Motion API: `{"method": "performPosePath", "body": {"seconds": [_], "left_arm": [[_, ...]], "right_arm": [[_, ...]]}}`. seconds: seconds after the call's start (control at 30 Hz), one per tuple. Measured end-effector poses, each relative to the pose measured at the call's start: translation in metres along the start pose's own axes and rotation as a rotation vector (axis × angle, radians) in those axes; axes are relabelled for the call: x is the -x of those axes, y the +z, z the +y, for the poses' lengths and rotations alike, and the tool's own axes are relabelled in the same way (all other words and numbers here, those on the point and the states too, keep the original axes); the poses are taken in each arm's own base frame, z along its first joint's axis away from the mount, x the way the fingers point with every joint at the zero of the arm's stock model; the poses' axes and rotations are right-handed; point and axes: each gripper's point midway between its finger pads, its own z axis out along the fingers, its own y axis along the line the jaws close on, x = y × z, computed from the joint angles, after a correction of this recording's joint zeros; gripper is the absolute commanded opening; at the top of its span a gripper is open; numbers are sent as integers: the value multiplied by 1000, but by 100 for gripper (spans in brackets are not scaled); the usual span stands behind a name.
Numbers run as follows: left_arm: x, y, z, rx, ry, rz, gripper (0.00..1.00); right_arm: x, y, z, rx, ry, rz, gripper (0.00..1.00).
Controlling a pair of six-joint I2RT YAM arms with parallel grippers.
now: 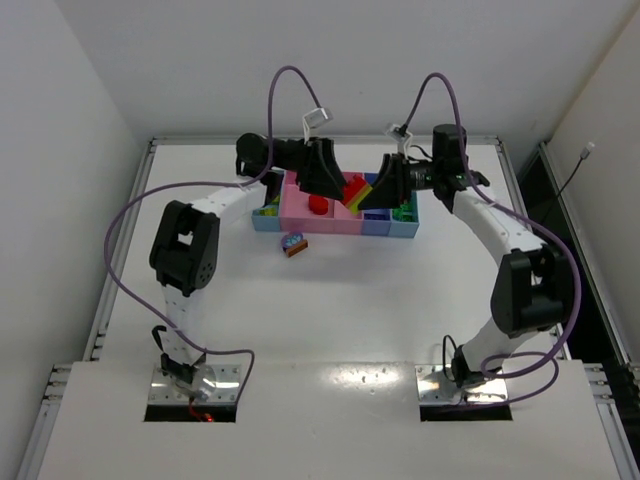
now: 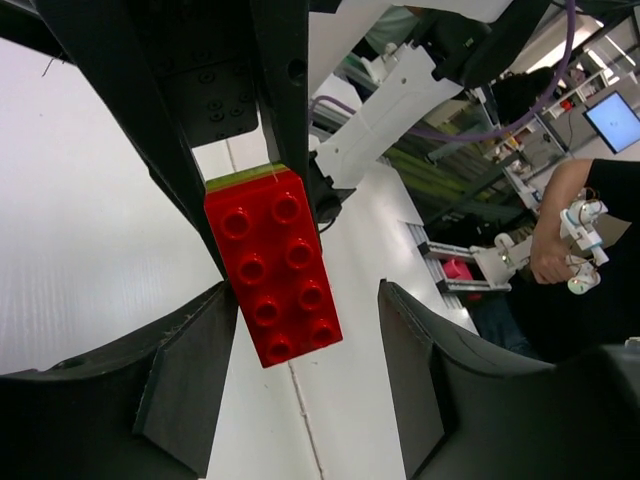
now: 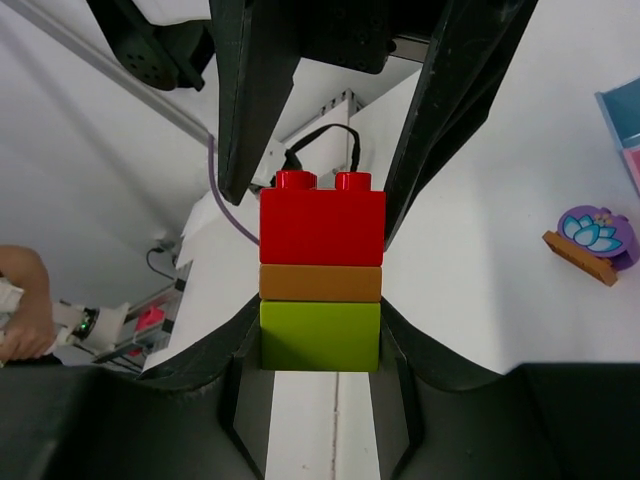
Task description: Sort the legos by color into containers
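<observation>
A stack of three legos, red over orange over green (image 3: 320, 275), is held in the air above the containers (image 1: 300, 220). My right gripper (image 3: 320, 335) is shut on the green brick at the stack's base. In the top view the right gripper (image 1: 380, 188) hangs over the blue bin and the stack (image 1: 357, 190) over the right edge of the pink bin. My left gripper (image 1: 335, 182) faces it from the left. In the left wrist view the left gripper (image 2: 305, 320) is open, with its fingers either side of the studded red brick (image 2: 272, 268) and a wide gap on the right.
A red lego (image 1: 318, 205) lies in the pink bin, a green one (image 1: 405, 211) in the right end bin, and a yellow-green one (image 1: 268, 210) in the left end bin. A purple flower piece on a brown plate (image 1: 294, 244) lies on the table in front of the bins, and it also shows in the right wrist view (image 3: 590, 240).
</observation>
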Motion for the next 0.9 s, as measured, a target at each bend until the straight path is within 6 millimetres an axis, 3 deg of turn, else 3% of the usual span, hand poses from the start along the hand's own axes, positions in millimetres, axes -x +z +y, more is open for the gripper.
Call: {"method": "performPosePath", "body": {"seconds": [0.1,0.23,0.27,0.37,0.43,0.7,0.9], "left_arm": [[-1,2,-1,-4,4,5,59],[-3,1,2,-4,12,13,37],[-3,0,2,-3,7,15,26],[-2,-1,4,0,1,17,6],[-1,-1,5,0,2,19,0],[-3,-3,10,2,30,22,0],[-8,-6,17,9,33,19,0]], "right_arm": [[-1,3,1,13,6,7,0],[-2,6,4,29,5,14,0],[-2,6,3,26,3,13,0],[-1,6,1,15,-4,10,0],[0,6,0,8,-4,8,0],[-1,6,-10,-97,-70,32,0],[-14,3,-14,-197,-171,81,0]]}}
